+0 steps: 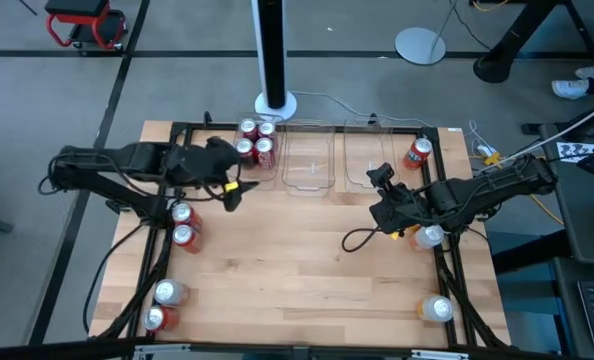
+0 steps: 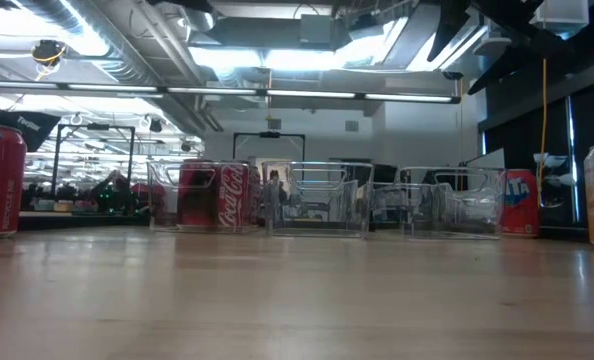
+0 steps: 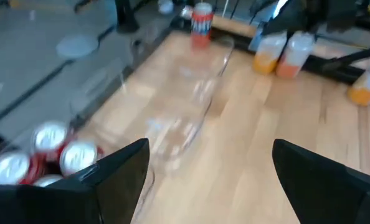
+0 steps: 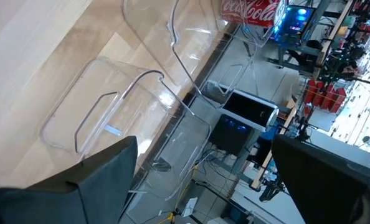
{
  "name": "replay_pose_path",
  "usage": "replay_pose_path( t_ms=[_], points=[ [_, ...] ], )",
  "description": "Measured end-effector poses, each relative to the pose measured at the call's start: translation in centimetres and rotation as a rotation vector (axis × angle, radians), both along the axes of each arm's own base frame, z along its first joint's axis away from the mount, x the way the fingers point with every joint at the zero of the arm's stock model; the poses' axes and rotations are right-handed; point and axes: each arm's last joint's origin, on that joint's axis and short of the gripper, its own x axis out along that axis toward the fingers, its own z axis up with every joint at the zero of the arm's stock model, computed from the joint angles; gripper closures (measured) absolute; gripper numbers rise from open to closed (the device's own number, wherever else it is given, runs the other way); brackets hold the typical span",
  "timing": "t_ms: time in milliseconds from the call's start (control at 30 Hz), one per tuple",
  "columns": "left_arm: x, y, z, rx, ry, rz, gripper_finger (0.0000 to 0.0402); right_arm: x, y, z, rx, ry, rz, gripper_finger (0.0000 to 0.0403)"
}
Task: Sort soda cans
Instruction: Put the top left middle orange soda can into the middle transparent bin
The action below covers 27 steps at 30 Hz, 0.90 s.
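Several red soda cans (image 1: 256, 141) stand upright in the leftmost clear bin (image 3: 120, 124) at the table's far edge; the low view shows them there too (image 2: 213, 195). More cans stand on the table at the left (image 1: 183, 224), near left (image 1: 161, 305) and far right (image 1: 418, 152), and bottles at the right (image 1: 429, 236) and near right (image 1: 437, 308). My left gripper (image 1: 230, 193) hangs open above the table just near of the filled bin, holding nothing (image 3: 210, 180). My right gripper (image 1: 381, 179) hovers open near the rightmost bin (image 4: 104, 106), also with nothing in it.
Two clear bins (image 1: 309, 162) (image 1: 365, 160) without cans sit side by side at the far edge. A white pole base (image 1: 275, 102) stands behind the table. A black cable (image 1: 357, 238) loops under the right arm. Bare wood (image 1: 297, 270) stretches across the middle.
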Motion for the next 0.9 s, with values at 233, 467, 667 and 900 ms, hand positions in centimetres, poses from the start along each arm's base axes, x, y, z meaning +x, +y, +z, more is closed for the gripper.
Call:
replay_pose_path(
  t_ms=[233, 467, 667, 900],
  points=[
    [-1.9, 0.1, -1.7, -0.137, 0.209, 0.127, 0.0075, 0.0, 0.0, 0.0, 0.000, 0.002, 0.002, 0.0033],
    [-3.7, 0.3, -2.9, -0.258, 0.349, 0.325, 0.0075, 0.0, 0.0, 0.0, -0.002, 0.002, 0.002, 0.0033],
    [-4.5, 0.4, -3.3, -0.254, 0.428, 0.367, 0.0075, 0.0, 0.0, 0.0, -0.006, 0.002, 0.001, 0.0033],
    [-3.8, 0.2, -4.9, -0.249, 0.659, 0.375, 0.0075, 0.0, 0.0, 0.0, -0.013, 0.000, -0.002, 0.0033]
  ],
)
